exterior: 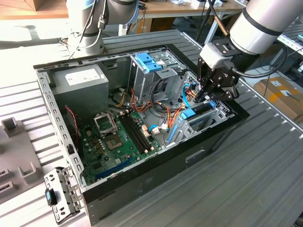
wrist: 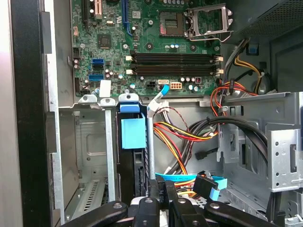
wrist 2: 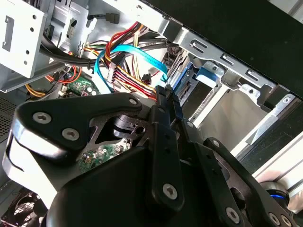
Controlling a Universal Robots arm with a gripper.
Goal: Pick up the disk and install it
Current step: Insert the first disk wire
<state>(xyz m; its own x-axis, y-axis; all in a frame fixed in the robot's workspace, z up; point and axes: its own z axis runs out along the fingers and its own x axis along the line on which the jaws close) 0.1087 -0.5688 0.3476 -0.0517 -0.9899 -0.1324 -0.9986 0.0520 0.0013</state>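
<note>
We see the disk [wrist: 135, 161] only partly in the first wrist view, its lower end behind the gripper [wrist: 158, 201], whose fingertips lie hidden, their spacing indeterminate. The picture's edge crops the linkage.

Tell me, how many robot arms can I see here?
2. One arm at the exterior view's right reaches its gripper into the computer case; another arm's base stands behind. More may be out of frame.

The arm [exterior: 265, 23] enters from the two o'clock corner of the exterior view, its grey-and-silver forearm sloping down toward eight o'clock. The black gripper [exterior: 208, 97] hangs below the wrist, pointing downward, its jaws drawn close together in both wrist views.
</note>
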